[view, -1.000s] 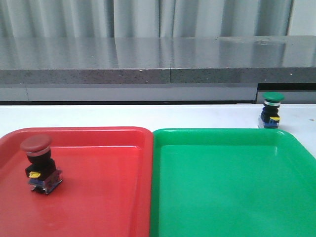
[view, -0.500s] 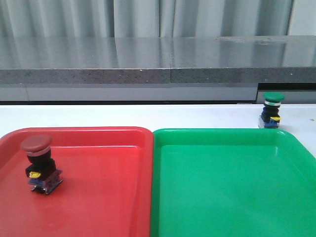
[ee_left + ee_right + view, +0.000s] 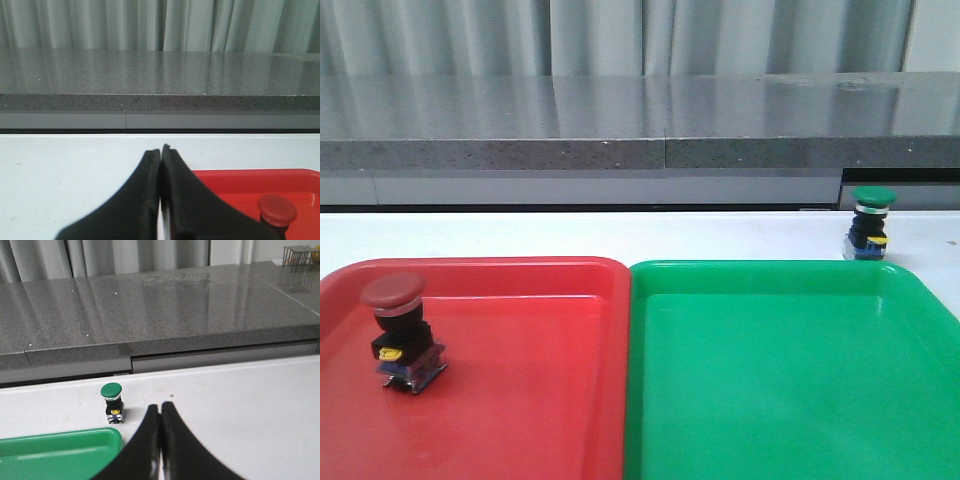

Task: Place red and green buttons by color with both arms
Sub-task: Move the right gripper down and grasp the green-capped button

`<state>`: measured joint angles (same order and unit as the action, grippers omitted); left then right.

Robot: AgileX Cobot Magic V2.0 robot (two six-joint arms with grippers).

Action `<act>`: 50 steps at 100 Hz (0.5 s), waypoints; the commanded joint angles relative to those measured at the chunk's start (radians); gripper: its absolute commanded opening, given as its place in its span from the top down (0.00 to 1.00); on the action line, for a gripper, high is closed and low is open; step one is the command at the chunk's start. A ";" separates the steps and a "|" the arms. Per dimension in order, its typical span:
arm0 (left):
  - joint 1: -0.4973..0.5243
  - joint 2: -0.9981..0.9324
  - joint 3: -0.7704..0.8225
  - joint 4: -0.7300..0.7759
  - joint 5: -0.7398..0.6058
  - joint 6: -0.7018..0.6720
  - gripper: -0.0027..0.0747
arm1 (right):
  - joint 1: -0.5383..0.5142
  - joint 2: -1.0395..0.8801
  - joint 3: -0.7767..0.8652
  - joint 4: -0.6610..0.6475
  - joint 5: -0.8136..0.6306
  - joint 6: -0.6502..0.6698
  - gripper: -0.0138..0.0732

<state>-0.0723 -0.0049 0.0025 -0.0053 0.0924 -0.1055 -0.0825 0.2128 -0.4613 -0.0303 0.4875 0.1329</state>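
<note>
Red tray point(image 3: 520, 400) and green tray point(image 3: 790, 380) lie side by side at the near edge of the white surface point(image 3: 620, 235), their inner rims just beside each other. Red button point(image 3: 402, 331) stands upright in the red tray, toward its left side, cap uppermost. Green button point(image 3: 869, 223) stands upright on the bare surface, just beyond the far right corner of the green tray, outside it. Left hand point(image 3: 161, 150) shows its two black fingers pressed together, holding nothing; the red cap sits close beside it. Right hand point(image 3: 160, 406) is likewise closed and empty, near the green button, not touching it. Grey stone ledge point(image 3: 640, 120) runs behind the surface.
</note>
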 commanded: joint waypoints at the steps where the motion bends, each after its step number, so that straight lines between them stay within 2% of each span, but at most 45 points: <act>1: 0.003 -0.030 0.010 -0.009 -0.085 0.002 0.99 | -0.002 0.102 -0.125 -0.011 0.021 -0.005 0.91; 17: 0.003 -0.030 0.010 -0.009 -0.085 0.002 0.99 | 0.009 0.300 -0.239 -0.017 0.011 -0.005 0.91; 35: 0.003 -0.030 0.010 -0.009 -0.085 0.002 0.99 | 0.093 0.553 -0.381 -0.011 0.087 -0.005 0.90; 42: 0.003 -0.030 0.010 -0.009 -0.085 0.002 0.99 | 0.127 0.651 -0.442 -0.011 0.113 -0.005 0.87; 50: 0.003 -0.030 0.010 -0.009 -0.085 0.002 0.99 | 0.155 0.768 -0.512 -0.007 0.142 -0.005 0.79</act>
<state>-0.0723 -0.0049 0.0025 -0.0053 0.0907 -0.1055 0.0462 0.8752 -0.8804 -0.0351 0.6562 0.1329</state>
